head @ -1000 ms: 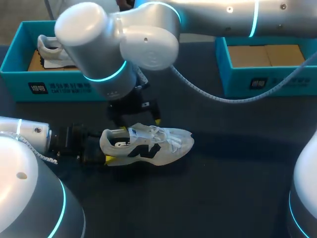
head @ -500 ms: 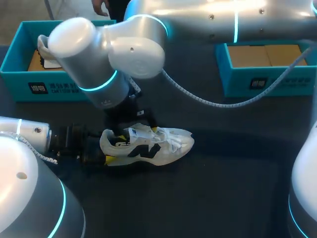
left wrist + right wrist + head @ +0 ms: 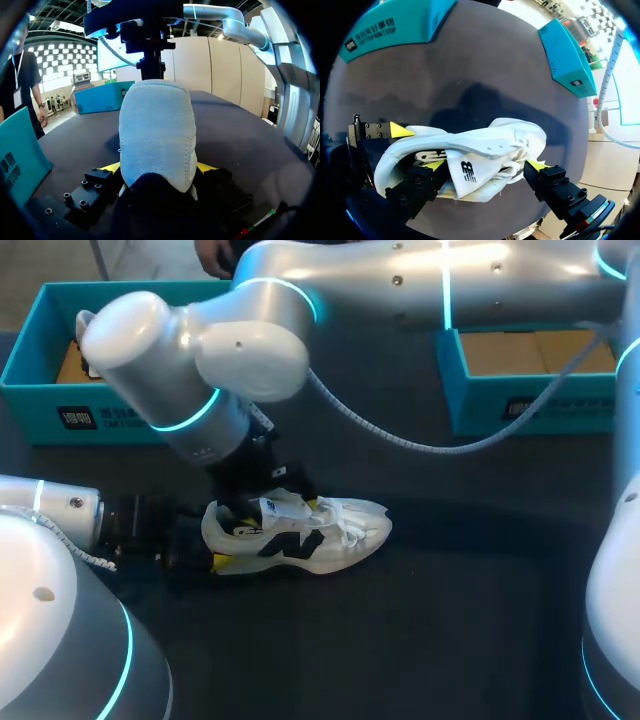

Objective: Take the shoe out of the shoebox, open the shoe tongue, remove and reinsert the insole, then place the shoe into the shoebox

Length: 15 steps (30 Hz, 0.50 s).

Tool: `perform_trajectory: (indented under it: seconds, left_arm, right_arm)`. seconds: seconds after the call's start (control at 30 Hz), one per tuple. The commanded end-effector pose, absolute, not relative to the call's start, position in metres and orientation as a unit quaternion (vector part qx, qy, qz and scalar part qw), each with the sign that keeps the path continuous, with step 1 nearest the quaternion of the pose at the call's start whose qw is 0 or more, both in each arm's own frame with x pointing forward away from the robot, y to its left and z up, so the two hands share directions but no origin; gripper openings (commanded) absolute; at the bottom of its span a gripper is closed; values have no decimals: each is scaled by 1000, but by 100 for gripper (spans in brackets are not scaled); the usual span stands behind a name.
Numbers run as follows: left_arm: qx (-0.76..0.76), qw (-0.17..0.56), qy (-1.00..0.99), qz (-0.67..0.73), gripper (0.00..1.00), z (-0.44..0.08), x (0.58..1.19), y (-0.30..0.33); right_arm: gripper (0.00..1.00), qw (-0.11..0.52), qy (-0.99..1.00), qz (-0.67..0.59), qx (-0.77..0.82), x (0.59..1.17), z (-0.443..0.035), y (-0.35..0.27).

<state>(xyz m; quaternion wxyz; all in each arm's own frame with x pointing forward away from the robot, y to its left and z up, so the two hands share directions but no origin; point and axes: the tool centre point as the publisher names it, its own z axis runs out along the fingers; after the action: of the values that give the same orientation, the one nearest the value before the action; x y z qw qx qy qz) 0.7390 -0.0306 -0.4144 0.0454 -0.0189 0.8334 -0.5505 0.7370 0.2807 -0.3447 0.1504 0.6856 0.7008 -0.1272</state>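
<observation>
Shoe (image 3: 325, 532) heel in left gripper (image 3: 157, 167)

The white trainer (image 3: 300, 535) with black side markings stands on its sole near the middle of the bench (image 3: 450, 620). Its toe points to 3 o'clock and its heel to 9 o'clock, with the tongue standing up and the heel nipped in the left pincer (image 3: 157, 170). One open teal shoebox (image 3: 100, 415) sits at 10 o'clock, and a second shoebox (image 3: 520, 405), showing a brown cardboard floor, sits at 2 o'clock.
</observation>
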Motion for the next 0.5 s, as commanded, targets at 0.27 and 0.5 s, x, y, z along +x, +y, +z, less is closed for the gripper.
perform_trajectory:
  seconds: [0.27,0.5]
  left_arm:
    - [-19,47,834,-550,0,-418,739,-29]
    - [-19,47,834,-550,0,-418,739,-29]
  right_arm:
    - [100,218,376,-88,896,727,-349,276]
    - [100,234,363,-96,897,729,-344,264]
